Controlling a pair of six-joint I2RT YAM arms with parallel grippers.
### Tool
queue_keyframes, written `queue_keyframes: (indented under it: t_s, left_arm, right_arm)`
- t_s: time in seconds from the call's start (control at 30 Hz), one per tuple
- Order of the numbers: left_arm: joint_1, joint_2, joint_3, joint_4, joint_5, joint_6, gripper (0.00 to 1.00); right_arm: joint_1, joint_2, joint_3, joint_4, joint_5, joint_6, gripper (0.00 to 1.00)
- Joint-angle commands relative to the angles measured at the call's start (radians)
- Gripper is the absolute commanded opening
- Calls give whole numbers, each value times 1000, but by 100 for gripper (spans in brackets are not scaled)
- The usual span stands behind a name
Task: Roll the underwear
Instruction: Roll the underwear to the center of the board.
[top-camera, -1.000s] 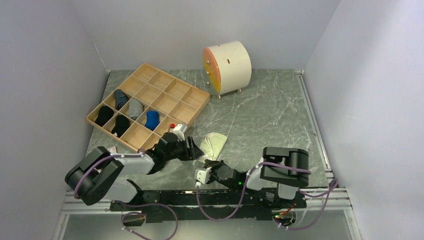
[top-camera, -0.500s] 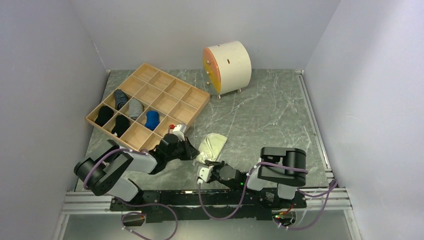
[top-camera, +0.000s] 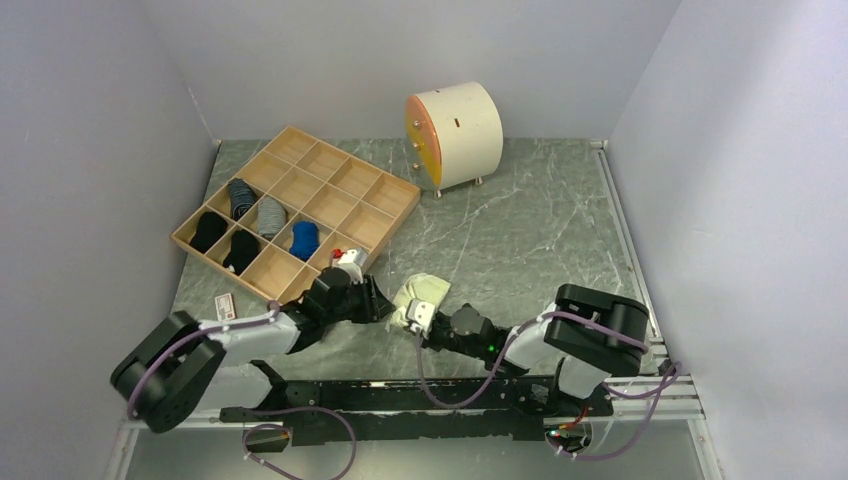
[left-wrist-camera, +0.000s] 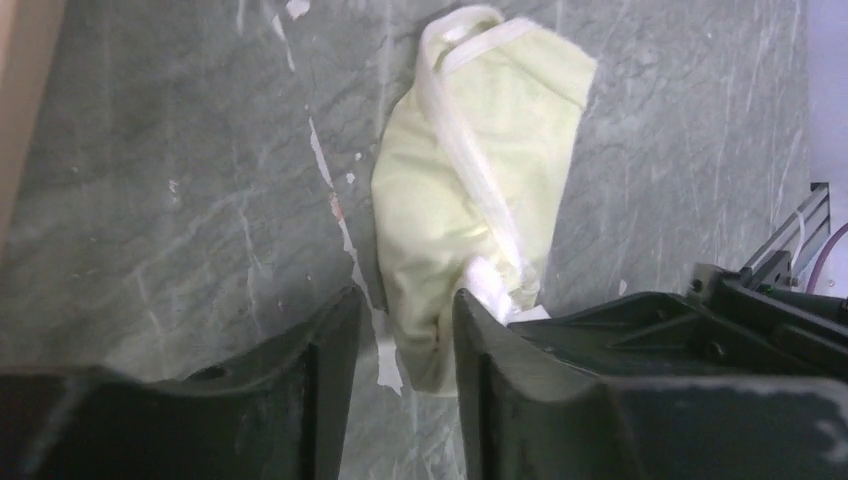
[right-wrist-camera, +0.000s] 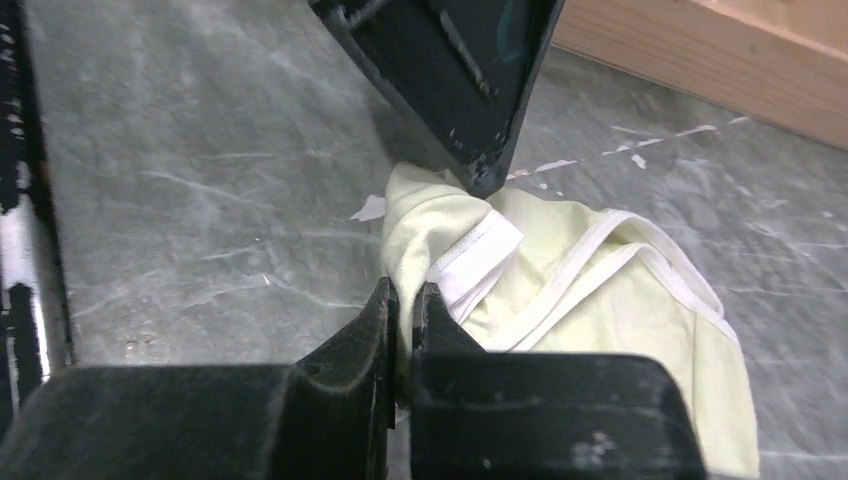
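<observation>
At the near edge of the counter (top-camera: 520, 240), low down, my two end effectors reach in to the same spot. My right end effector (right-wrist-camera: 405, 292) is squeezed tight. It has a pinch of the underwear (right-wrist-camera: 600, 300) in it, right at the near end by the white band. My left end effector (left-wrist-camera: 405, 300) is part way open. I see the near end of the cloth in its gap, but it holds nothing. The near tip of the cloth lies just beside one of its fingers (left-wrist-camera: 490, 380), the one on my right side.

The underwear is pale yellow. It lies on the counter, starts between my two end effectors and goes on past them. Its long way runs away from me, toward the back and a bit to the right. So the short near end is at my fingertips, and the far end lies free and flat. I think it is folded into a strip but not rolled yet.

Both end effectors are about as near to it, but only the right one has hold. I think the next move is to turn the near end over and roll it away from me, along the long way. My left one is already at the cloth.

Farther back on the left is the tray (top-camera: 345, 178), with socks (top-camera: 304, 240) in some of its boxes. At the very back stands a round box (top-camera: 460, 125).
</observation>
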Motion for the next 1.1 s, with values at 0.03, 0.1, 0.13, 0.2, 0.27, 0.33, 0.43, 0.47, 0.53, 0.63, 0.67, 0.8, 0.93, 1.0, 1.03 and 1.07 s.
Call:
queue_keyframes:
  t_s: [0.03, 0.1, 0.13, 0.2, 0.27, 0.33, 0.43, 0.47, 0.53, 0.63, 0.67, 0.8, 0.93, 1.0, 1.03, 1.07]
  left_arm:
    - [1, -166, 62, -175, -68, 56, 59]
    - [1, -224, 51, -176, -73, 68, 70]
    - [1, -246, 36, -173, -71, 70, 76]
    - [2, -282, 5, -156, -61, 71, 95]
    - [2, -316, -28, -132, -41, 65, 96]
    - [5, -345, -60, -87, 1, 60, 96]
    - [18, -394, -109, -2, 52, 37, 96]
    - [24, -409, -128, 27, 64, 31, 96]
    - [37, -429, -157, 75, 83, 24, 96]
    - [53, -427, -168, 100, 129, 50, 96]
    - [53, -420, -164, 105, 146, 67, 96]
    - [53, -352, -126, 89, 202, 146, 89]
    - [52, -238, -97, 128, 286, 191, 80]
    - [45, -191, -92, 144, 300, 197, 78]
    - [41, -174, -94, 155, 295, 198, 79]
    - [35, -158, -96, 164, 292, 200, 78]
  right_arm:
    - [-91, -15, 5, 11, -328, 178, 2]
    - [-148, 14, 21, 28, -450, 239, 2]
    - [-190, 40, 32, 43, -512, 305, 2]
    - [-244, 90, 56, 67, -608, 392, 2]
    - [-286, 139, 75, 103, -676, 475, 2]
    - [-314, 179, 83, 139, -712, 556, 2]
    - [-343, 224, 77, 198, -725, 674, 3]
    - [-350, 235, 72, 206, -716, 717, 3]
    - [-366, 253, 59, 218, -700, 791, 3]
    - [-381, 279, 28, 276, -666, 917, 4]
    - [-387, 288, 13, 302, -654, 957, 4]
    - [-409, 328, -11, 340, -621, 1073, 5]
    - [-429, 368, -25, 390, -597, 1171, 7]
    - [-437, 371, -15, 364, -598, 1195, 8]
    - [-438, 370, -15, 354, -587, 1205, 8]
    - [-440, 369, -17, 346, -578, 1215, 8]
